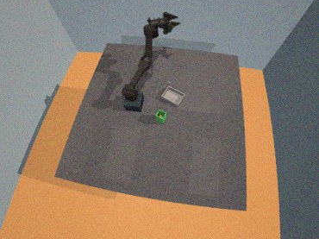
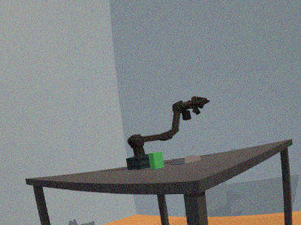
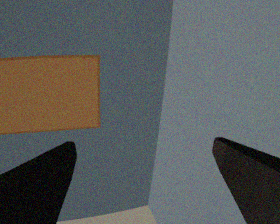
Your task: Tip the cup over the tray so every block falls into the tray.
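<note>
A green square cup (image 1: pixel 163 116) (image 2: pixel 156 161) stands upright on the table, close to the arm's base. Something orange shows inside it in the top view; how many blocks there are cannot be told. A shallow pale tray (image 1: pixel 164 97) (image 2: pixel 193 159) lies flat beside the cup, apart from it, and nothing shows in it. My gripper (image 1: pixel 178 20) (image 3: pixel 146 147) is open and empty, raised high above the table and well away from both cup and tray. In the exterior view it is seen from the side, pointing to the right.
The dark table (image 1: pixel 194 165) (image 2: pixel 114 183) carries the arm's base (image 1: pixel 134 102) (image 2: pixel 137 162), which stands near the cup. The wrist view shows only walls and an orange panel (image 3: pixel 50 95) between and beyond the fingers.
</note>
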### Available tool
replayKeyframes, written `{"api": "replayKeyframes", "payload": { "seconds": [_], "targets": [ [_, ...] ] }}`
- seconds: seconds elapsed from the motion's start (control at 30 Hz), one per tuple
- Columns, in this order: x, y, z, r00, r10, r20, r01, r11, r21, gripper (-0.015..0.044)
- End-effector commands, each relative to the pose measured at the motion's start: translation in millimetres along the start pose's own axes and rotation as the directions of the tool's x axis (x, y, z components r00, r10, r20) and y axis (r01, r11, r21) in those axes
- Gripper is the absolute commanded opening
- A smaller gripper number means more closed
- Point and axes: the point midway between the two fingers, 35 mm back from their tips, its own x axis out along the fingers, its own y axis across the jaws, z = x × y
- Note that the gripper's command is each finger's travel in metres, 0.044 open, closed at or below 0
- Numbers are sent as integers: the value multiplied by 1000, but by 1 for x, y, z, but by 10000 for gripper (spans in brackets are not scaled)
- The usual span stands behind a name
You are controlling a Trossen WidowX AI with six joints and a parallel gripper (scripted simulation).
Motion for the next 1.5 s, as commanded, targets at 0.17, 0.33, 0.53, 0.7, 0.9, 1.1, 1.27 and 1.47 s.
{"api": "replayKeyframes", "payload": {
  "seconds": [0.17,0.33,0.53,0.7,0.9,1.1,1.27,1.47],
  "targets": [
    [-52,-5,-70,980,-121,-155,152,966,207,440],
    [-90,3,-116,946,-178,-272,267,904,334,440],
    [-149,33,-178,870,-212,-446,434,759,485,440],
    [-195,72,-219,796,-190,-575,557,604,570,440],
    [-242,134,-255,707,-107,-699,677,391,624,440],
    [-280,212,-273,631,32,-775,762,160,627,440],
    [-300,283,-272,588,179,-789,805,-31,593,440],
    [-310,370,-249,569,368,-735,822,-238,517,440]
  ]
}}
